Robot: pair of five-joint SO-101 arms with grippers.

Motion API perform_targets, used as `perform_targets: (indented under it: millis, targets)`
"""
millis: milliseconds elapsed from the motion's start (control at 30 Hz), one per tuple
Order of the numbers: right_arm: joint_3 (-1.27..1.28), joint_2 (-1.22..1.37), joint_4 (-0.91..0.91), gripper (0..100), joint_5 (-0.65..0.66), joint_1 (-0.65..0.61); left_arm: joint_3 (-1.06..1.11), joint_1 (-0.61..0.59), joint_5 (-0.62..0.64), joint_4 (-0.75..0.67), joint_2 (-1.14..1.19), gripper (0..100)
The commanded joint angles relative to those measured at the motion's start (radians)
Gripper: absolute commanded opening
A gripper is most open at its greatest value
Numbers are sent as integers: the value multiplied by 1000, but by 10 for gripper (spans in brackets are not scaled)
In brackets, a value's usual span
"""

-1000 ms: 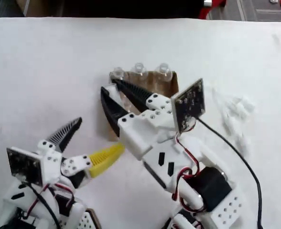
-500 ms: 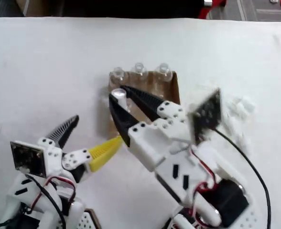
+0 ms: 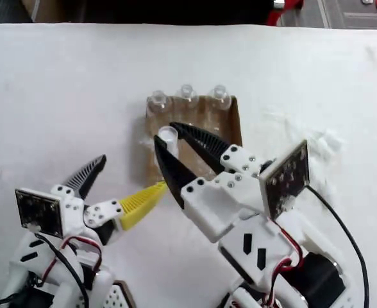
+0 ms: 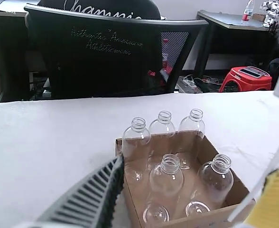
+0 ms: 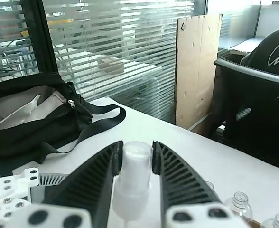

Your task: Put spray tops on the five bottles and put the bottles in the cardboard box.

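Note:
A small cardboard box (image 3: 234, 112) holds five clear, uncapped bottles; three necks (image 3: 186, 92) line its far side. In the left wrist view the bottles (image 4: 166, 172) stand upright in the box (image 4: 228, 213). My right gripper (image 3: 165, 133) hovers over the box's near left part, shut on a white spray top (image 3: 168, 136). The right wrist view shows the spray top (image 5: 135, 167) pinched between the black fingers (image 5: 94, 183). My left gripper (image 3: 132, 173) sits open just near-left of the box, one finger grey, one yellow (image 3: 141, 203), nothing between them.
Several loose white spray tops (image 3: 317, 151) lie on the white table to the right of the box. A black chair (image 4: 106, 52) stands beyond the table's far edge. Open table surface spreads to the left and far side.
My right arm has drawn back toward the near right. Its fingers, already shut on the spray top a second ago, still hold it. The left arm barely shifted.

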Motion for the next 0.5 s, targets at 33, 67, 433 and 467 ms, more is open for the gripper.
perform_targets:
  millis: [33,67,433,467]
  targets:
    - [-31,5,2,15,43,-4,-2,-12,12,-31,13,419]
    - [-32,4,2,15,41,-4,-2,-12,12,-31,13,419]
    - [-32,5,-4,15,48,-7,0,-12,12,-23,13,419]
    - [-32,5,-4,15,48,-7,0,-12,12,-23,13,419]
